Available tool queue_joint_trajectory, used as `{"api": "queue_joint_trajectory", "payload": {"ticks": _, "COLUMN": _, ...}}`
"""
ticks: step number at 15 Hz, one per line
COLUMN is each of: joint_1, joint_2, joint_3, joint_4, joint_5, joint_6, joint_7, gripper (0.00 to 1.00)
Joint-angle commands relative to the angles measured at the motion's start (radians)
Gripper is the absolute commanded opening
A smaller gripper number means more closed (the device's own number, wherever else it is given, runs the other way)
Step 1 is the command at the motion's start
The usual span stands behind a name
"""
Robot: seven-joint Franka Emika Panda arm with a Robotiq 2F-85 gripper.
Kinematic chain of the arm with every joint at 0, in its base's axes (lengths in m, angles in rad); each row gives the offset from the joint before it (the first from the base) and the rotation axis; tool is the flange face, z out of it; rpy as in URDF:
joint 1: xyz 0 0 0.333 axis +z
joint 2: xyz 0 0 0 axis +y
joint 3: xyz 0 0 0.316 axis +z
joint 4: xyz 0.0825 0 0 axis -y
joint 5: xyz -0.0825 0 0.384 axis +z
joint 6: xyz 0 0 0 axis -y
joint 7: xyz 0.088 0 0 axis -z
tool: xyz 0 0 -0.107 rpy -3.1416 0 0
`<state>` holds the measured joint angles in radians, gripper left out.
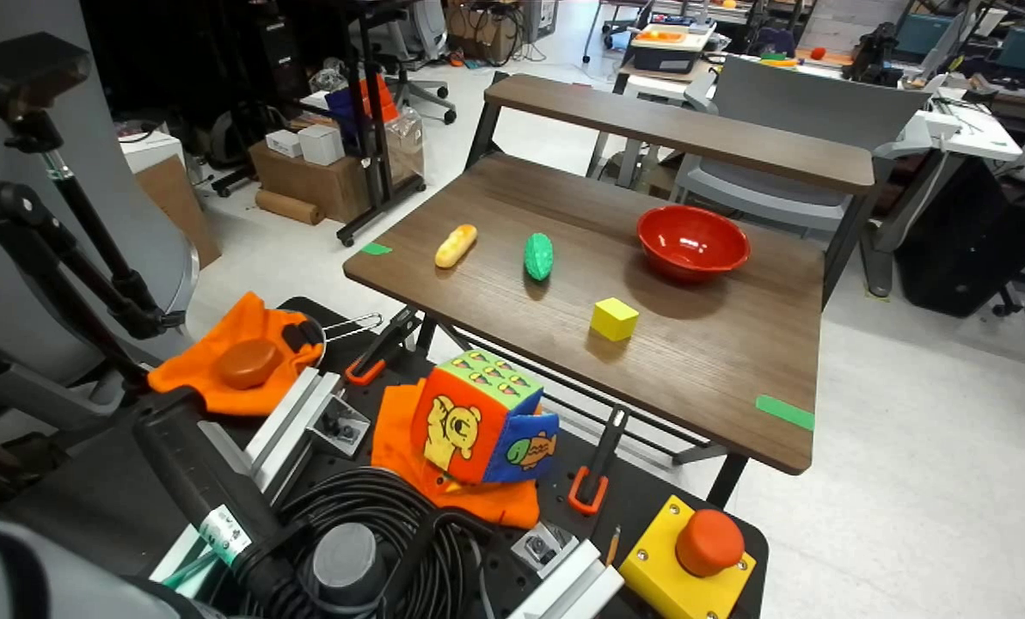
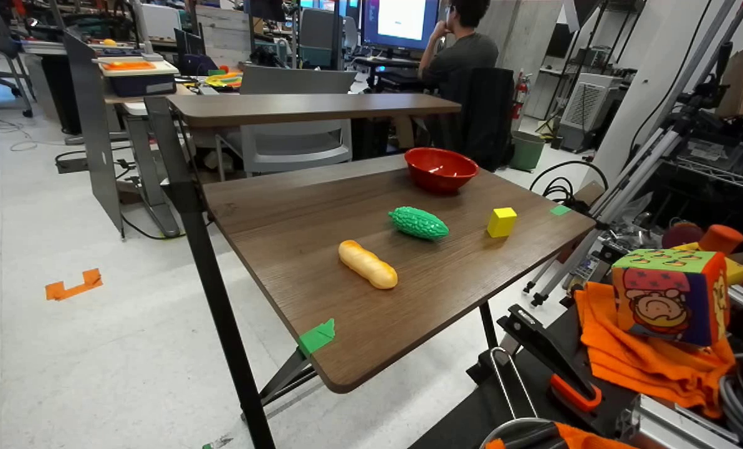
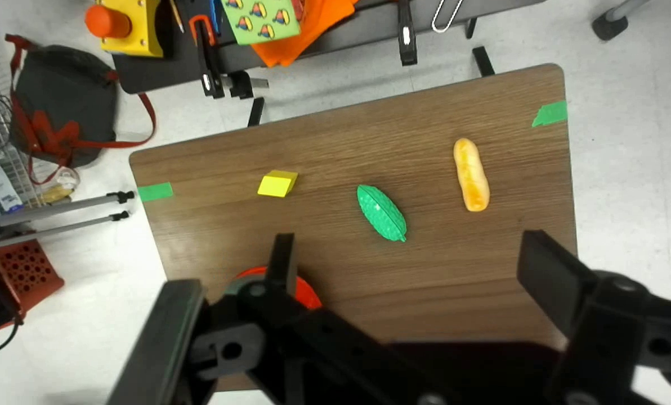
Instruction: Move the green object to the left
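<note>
In an exterior view, a green tape patch (image 1: 376, 248) marks the left edge of the desk (image 1: 693, 370), just beside the near left corner. To its right, a golden bread-shaped roll (image 1: 456, 247) lies near the left edge. Then comes the green object (image 1: 538, 257), a bumpy oval lying on its side, set in from the near edge between the roll and the yellow cube (image 1: 614, 319) and touching neither. The cube sits further right, closer to the near edge and to the near right corner. The red bowl (image 1: 693, 249) rests toward the far right corner; a raised shelf (image 1: 676, 127) runs along the far edge. On the right edge, a green tape strip (image 1: 785, 412) lies just beside the near right corner. Off the near edge, a black worktop (image 2: 455, 424) bears a soft picture cube (image 1: 478, 421) and, to its right, a yellow box (image 1: 650, 563) with an orange-red button (image 1: 709, 542).

In the wrist view, with the near edge uppermost, the claw (image 3: 407, 256) has its two fingers (image 3: 555, 275) spread wide. The left one hides part of the bowl; the right one shows against the desktop toward the desk's left edge. The green object appears between their tips, slightly higher in that view.
</note>
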<state>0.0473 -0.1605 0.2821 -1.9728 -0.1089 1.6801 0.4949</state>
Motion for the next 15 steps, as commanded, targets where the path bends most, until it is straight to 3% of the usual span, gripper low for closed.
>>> {"api": "queue_joint_trajectory", "payload": {"ticks": 1, "joint_1": 0.023, "joint_2": 0.1, "joint_3": -0.042, "joint_4": -0.019, "joint_5": -0.055, "joint_6": 0.147, "joint_7": -0.045, "gripper": 1.0}}
{"api": "queue_joint_trajectory", "payload": {"ticks": 8, "joint_1": 0.05, "joint_2": 0.392, "joint_3": -0.118, "joint_4": 0.014, "joint_5": -0.167, "joint_6": 0.453, "joint_7": -0.125, "gripper": 1.0}}
{"api": "queue_joint_trajectory", "payload": {"ticks": 15, "joint_1": 0.102, "joint_2": 0.659, "joint_3": -0.191, "joint_4": 0.117, "joint_5": -0.22, "joint_6": 0.536, "joint_7": -0.313, "gripper": 1.0}}
